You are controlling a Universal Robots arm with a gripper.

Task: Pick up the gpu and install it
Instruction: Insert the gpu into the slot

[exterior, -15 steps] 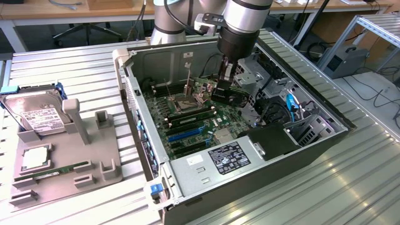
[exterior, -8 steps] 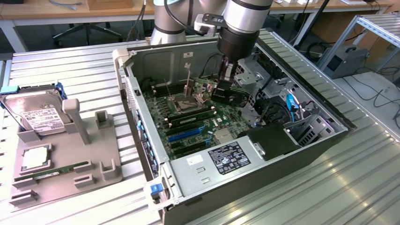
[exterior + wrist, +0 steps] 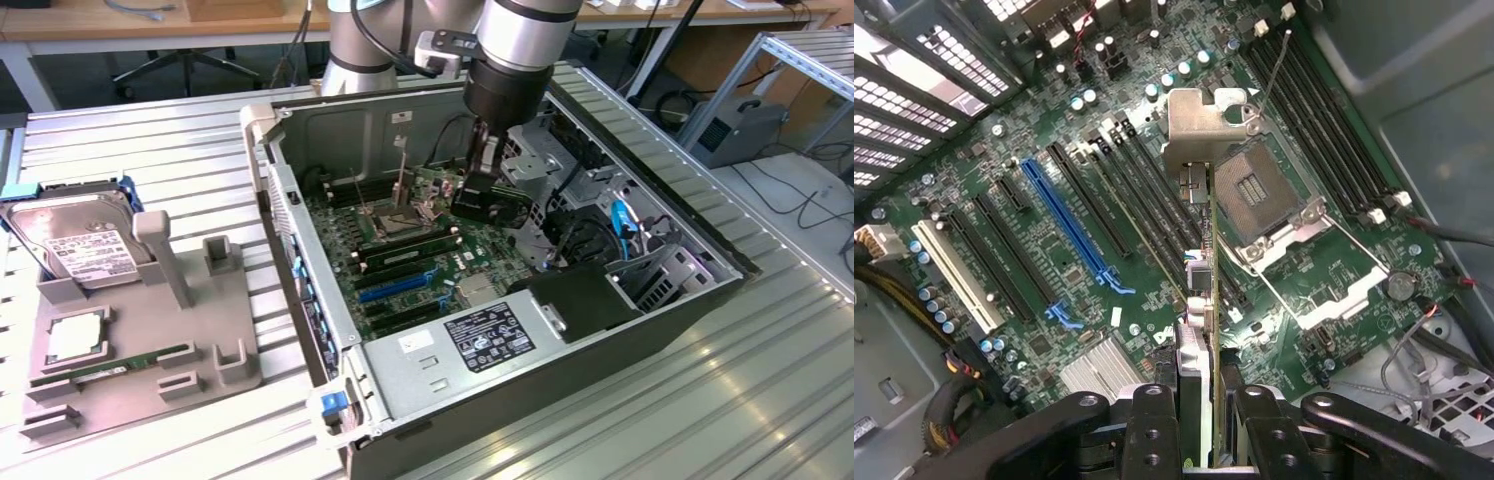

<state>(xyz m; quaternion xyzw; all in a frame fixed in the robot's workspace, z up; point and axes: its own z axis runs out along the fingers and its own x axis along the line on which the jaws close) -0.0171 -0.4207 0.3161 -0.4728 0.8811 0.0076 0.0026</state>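
Silver-and-black robot arm reaches straight down into the open grey metal computer case point(image 3: 400, 370), its black gripper point(image 3: 1199, 420) hanging above the green motherboard point(image 3: 1054, 200). Its fingers point(image 3: 1154, 430) are partly closed, pinching the gpu point(image 3: 1199, 270), a thin dark card with a silver metal bracket, held edge-on over the black slots beside the open processor socket point(image 3: 1254, 190).

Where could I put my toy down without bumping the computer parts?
The ribbed metal table is bare between the grey parts holder and the computer case. Inside the case it's crowded: the tool holds the gpu above the motherboard.
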